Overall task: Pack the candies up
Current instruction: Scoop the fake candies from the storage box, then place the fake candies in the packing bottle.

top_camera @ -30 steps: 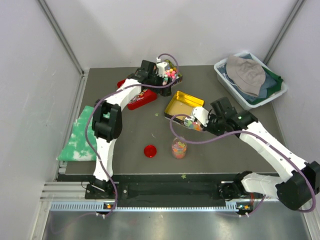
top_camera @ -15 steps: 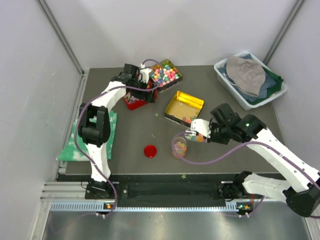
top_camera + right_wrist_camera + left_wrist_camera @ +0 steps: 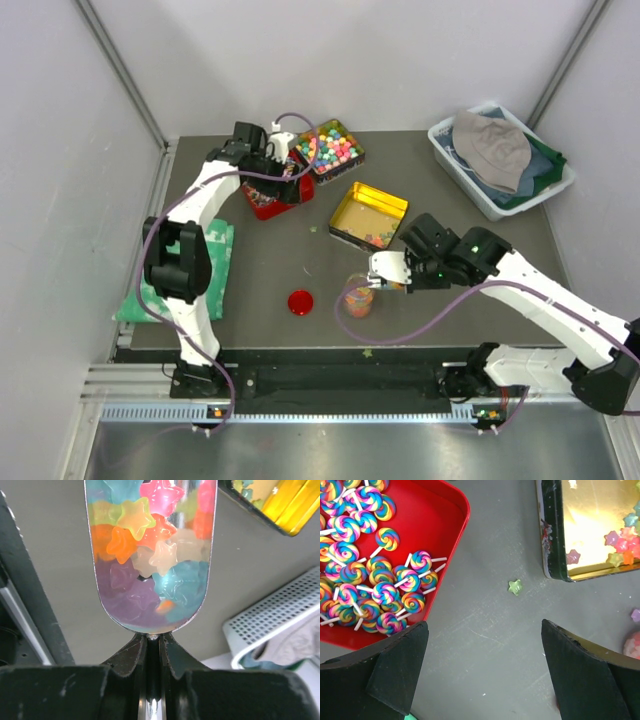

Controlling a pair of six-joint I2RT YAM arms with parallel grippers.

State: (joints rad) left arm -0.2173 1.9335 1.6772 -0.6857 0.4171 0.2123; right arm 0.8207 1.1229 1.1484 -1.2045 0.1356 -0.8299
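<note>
Candies [image 3: 150, 545] maybe over jar [image 3: 358, 298]; tin [image 3: 378, 203] beside.

- robot lab test cell, not a home
- plain white panels [image 3: 400, 60] and metal struts [image 3: 121, 75] around the table
- arms [image 3: 540, 295] bolted to a rail [image 3: 340, 380]

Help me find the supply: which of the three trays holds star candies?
The gold tin, mid-table, with stars inside. The red tray holds swirl lollipops, and the dark tin holds pastel balls.

Left arm [image 3: 205, 190] far forward with left gripper [image 3: 482, 630] wide apart — right arm [image 3: 540, 290] elbow-out, right gripper [image 3: 150, 647] tight together
</note>
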